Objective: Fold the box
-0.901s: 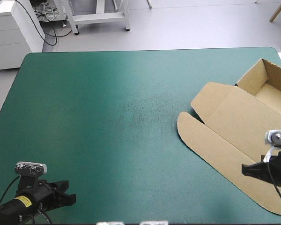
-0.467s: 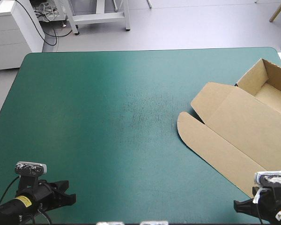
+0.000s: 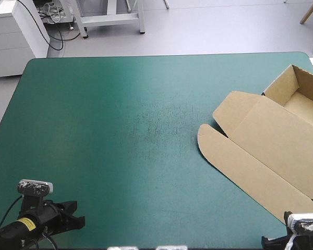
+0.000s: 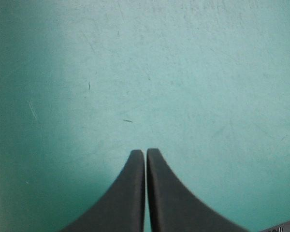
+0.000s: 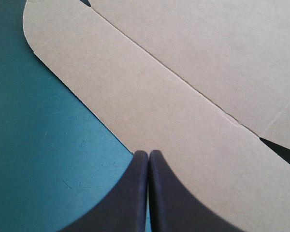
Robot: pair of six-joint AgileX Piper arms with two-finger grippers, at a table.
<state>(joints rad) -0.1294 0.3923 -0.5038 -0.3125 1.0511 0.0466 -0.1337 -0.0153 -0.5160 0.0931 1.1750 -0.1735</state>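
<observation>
- Left pincer (image 4: pixel 145 152) – fingers pressed together into one pointed arch, nothing held. It is parked low over bare teal-green cover (image 4: pixel 183 72) at the desk's near left corner, well apart from the box. It is judged to be kept out of the way, with no part in the current step.
- Desk (image 3: pixel 120 130) – the middle and left are bare; the work is all on the right.
- Box (image 3: pixel 281 156) is lying at the desk's right side and running past the right edge of the high view. Its tray (image 3: pixel 281 86), walls raised, is at the far right corner. The lid (image 3: pixel 261 130) is laid flat, reaching from the tray toward the desk's middle.
- Long axis is judged diagonal, running from the far middle toward the near right corner. The lid's round-cornered front strip (image 3: pixel 214 148) faces the near left and the tray's open side faces up.
- Right pincer (image 5: pixel 148 153) – fingers shut tight, empty, at the near right corner. The tips are placed right at the front strip's free edge where board meets cover; contact cannot be told. It is likely set there as a narrow wedge to get under or nudge that edge.
</observation>
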